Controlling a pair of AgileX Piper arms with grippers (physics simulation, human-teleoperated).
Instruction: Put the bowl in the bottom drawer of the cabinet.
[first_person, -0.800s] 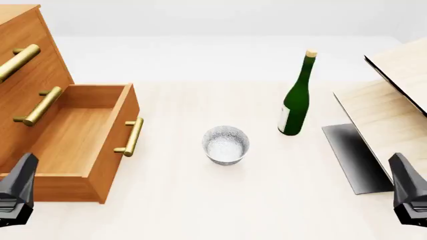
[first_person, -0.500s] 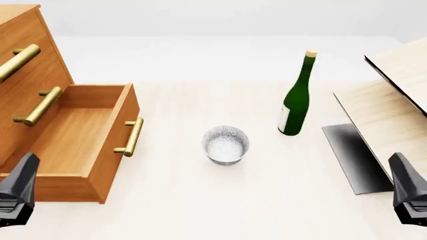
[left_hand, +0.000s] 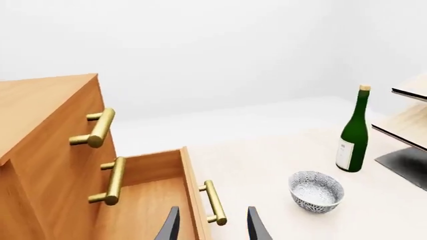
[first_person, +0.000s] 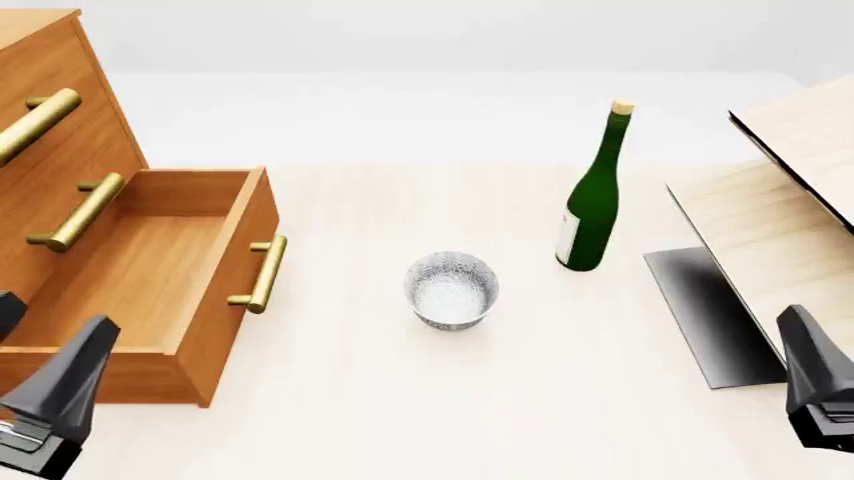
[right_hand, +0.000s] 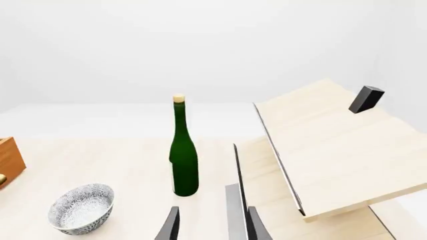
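Already the orange-brown wooden bottom drawer of the matching cabinet stands pulled out, so we judge the bowl pickup is the step in hand. Our small round white bowl with fine grey speckling sits upright on the pale tabletop, between the drawer's brass bar handle and a glossy green wine bottle, apart from both. Our left claw hangs near the drawer front, fingers parted and empty; our right claw is likewise spread, holding nothing. Next, we reckon, a claw must straddle the bowl's thin rim.
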